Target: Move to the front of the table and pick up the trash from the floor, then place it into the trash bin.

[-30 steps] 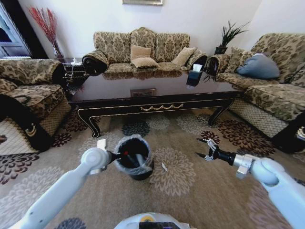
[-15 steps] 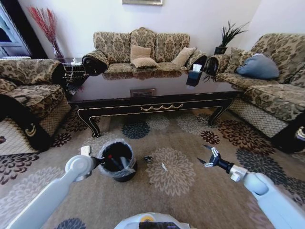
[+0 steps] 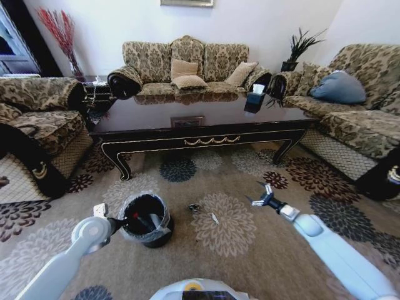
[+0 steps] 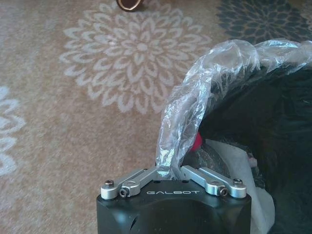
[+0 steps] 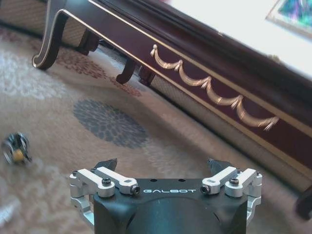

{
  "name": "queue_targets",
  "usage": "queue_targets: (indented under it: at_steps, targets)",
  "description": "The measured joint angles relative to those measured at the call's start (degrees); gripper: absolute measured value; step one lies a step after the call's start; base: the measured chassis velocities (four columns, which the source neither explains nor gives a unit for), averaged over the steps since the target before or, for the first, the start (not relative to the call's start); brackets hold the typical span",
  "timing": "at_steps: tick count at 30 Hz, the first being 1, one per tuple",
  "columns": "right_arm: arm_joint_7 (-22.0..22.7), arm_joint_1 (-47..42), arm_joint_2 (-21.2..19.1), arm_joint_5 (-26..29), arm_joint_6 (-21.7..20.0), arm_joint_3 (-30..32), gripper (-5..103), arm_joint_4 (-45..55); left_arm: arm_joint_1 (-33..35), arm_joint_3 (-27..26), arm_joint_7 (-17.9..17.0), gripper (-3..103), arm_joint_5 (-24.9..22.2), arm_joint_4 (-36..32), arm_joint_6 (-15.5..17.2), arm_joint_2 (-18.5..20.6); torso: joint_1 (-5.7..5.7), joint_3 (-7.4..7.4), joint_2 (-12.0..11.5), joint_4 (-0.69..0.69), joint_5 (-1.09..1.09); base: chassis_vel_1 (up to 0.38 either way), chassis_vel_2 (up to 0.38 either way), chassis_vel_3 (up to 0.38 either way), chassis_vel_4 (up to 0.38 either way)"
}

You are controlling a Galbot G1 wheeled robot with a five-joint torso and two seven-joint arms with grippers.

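Note:
The trash bin (image 3: 145, 219), black with a clear bag over its rim, sits on the carpet in front of the table (image 3: 206, 128). My left gripper (image 3: 122, 224) is shut on the bin's left rim; the left wrist view shows the left gripper (image 4: 168, 169) pinching the bag-covered rim of the trash bin (image 4: 204, 97), with white paper (image 4: 236, 163) and a red piece (image 4: 196, 143) inside. Trash lies right of the bin: a dark scrap (image 3: 194, 207) and a white sliver (image 3: 214, 218). My right gripper (image 3: 259, 197) hovers open to their right. In the right wrist view the right gripper (image 5: 162, 165) faces the table (image 5: 219, 83), with the dark scrap (image 5: 14, 148) off to one side.
Patterned sofas (image 3: 181, 65) ring the table on three sides. A dark tissue box (image 3: 255, 100) stands on the tabletop. A curved table leg (image 3: 119, 164) is behind the bin. Open flowered carpet (image 3: 231, 244) spreads between me and the table.
The left arm has carried the bin down and to my left, onto the carpet. The right gripper, still open, has reached forward and left toward the scraps.

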Motion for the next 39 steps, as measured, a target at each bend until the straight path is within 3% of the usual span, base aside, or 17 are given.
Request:
queue_targets:
  at_steps: [9,15,28,30,32,33,39]
  targets:
    - [-1.0,7.4,3.2,17.2,-9.2,-12.4,100,-3.5,5.4,-4.8,0.4,0,1.0,-3.6,0.0,-1.1,0.0,0.0,0.0,0.0,-0.01,0.0,0.0,0.0,0.0]
    - [0.0,8.4,5.9,22.4,-12.7,-15.9,100,-3.2,6.6,-5.3,1.5,0,3.7,-3.7,0.0,-2.3,0.0,0.0,0.0,0.01,-0.01,0.0,0.0,0.0,0.0]
    - [-0.7,4.0,10.6,18.7,-13.3,-18.0,101,-7.0,7.1,-5.6,1.4,0,3.8,-5.6,0.0,-3.0,0.0,-0.01,0.0,-0.01,0.0,0.0,0.0,0.0,0.0]
    - [-1.1,3.7,11.1,18.7,-13.0,-19.1,91,-8.8,7.3,-6.1,1.3,0,3.7,-5.9,0.0,-2.9,0.0,-0.01,0.0,-0.01,0.0,0.0,0.0,0.0,0.0]
    - [-1.3,3.7,11.3,18.7,-12.9,-19.8,91,-9.7,7.4,-6.4,1.3,0,3.6,-6.0,0.0,-2.9,0.0,0.0,0.0,0.01,0.0,0.0,0.0,0.0,0.0]
    - [-1.5,3.9,11.4,18.6,-12.7,-20.5,84,-10.4,7.5,-6.7,1.3,0,3.4,-6.2,0.0,-2.9,0.0,0.0,0.0,0.0,0.0,0.0,0.0,0.0,0.0]
    - [-3.5,7.2,12.1,18.5,-11.7,-25.4,94,-14.8,8.7,-8.7,1.2,0,2.7,-7.2,0.0,-2.9,0.0,0.0,0.0,0.0,0.0,0.0,0.0,0.0,0.0]
